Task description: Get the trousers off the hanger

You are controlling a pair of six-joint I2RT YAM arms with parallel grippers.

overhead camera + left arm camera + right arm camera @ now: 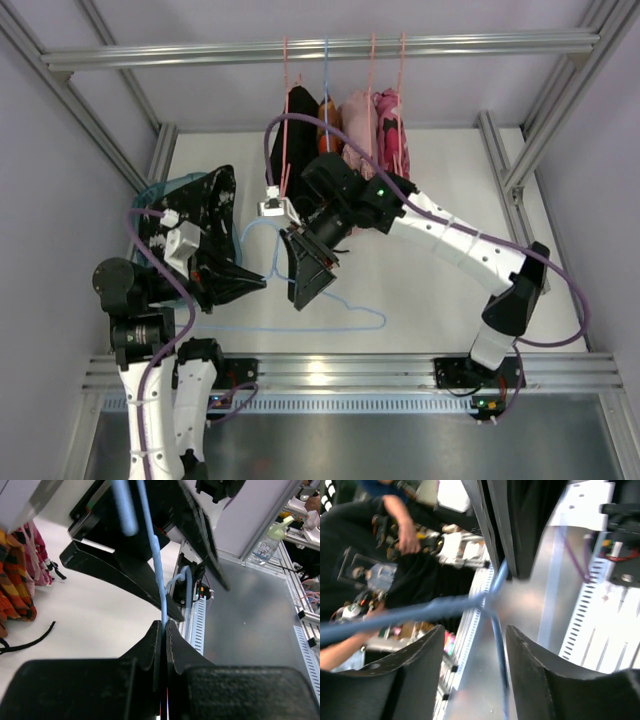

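A bare light blue wire hanger is held high over the white table. My left gripper is shut on its wire; in the left wrist view the jaws pinch the blue wire. My right gripper is open just right of it, and the hanger's wires run between its fingers untouched. The black speckled trousers lie heaped on a teal basket behind my left arm. The plain black trousers hang from the rail; a black strap trails on the table.
Orange and pink garments hang on the rail at the back, beside the black one. The orange plaid cloth shows at the left of the left wrist view. Metal frame posts border the table on both sides.
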